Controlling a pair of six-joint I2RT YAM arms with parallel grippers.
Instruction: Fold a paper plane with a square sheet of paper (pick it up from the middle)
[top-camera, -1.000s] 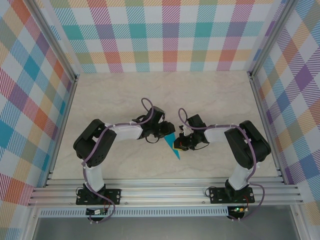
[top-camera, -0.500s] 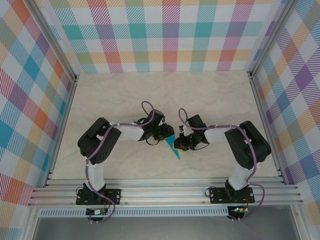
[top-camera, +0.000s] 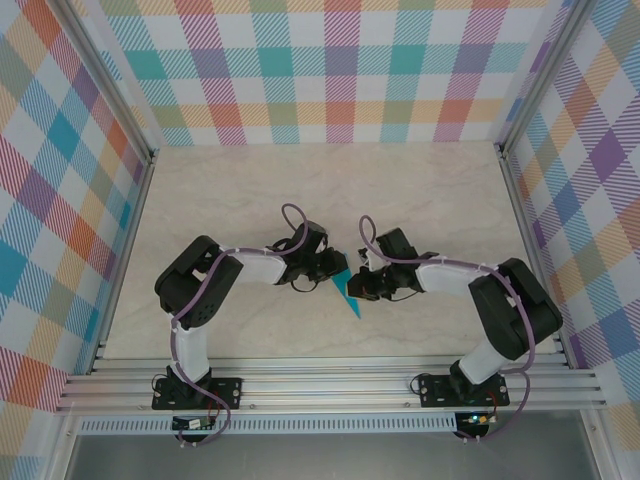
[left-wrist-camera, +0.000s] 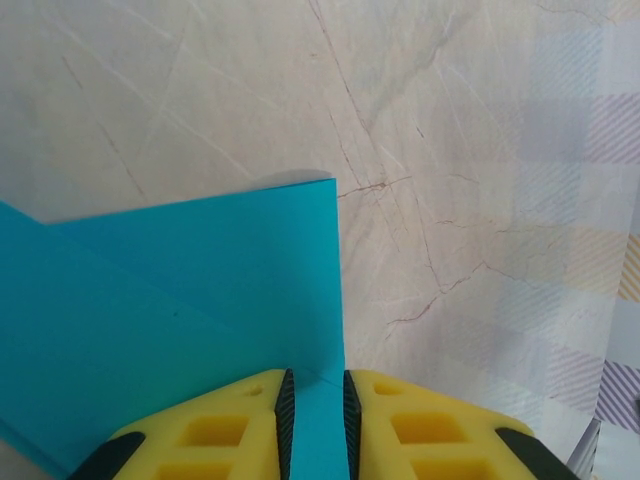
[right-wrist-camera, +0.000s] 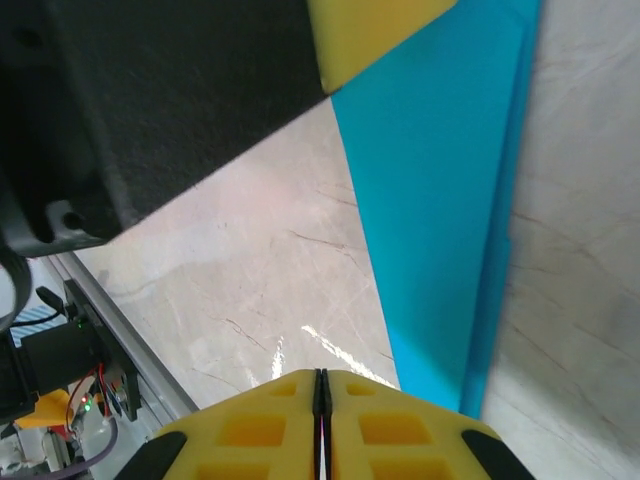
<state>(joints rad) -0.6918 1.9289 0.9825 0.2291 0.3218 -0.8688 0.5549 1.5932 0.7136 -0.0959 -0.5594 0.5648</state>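
Plane (top-camera: 347, 290): narrow teal dart, creased, tip toward the bases. Left gripper (left-wrist-camera: 315, 415) presses down on its edge; right gripper (right-wrist-camera: 320, 400) closed, empty.

The pale, marble-patterned table (top-camera: 250, 190) carries one thing: the folded teal paper plane (top-camera: 347, 292), lying near the middle toward the near edge.
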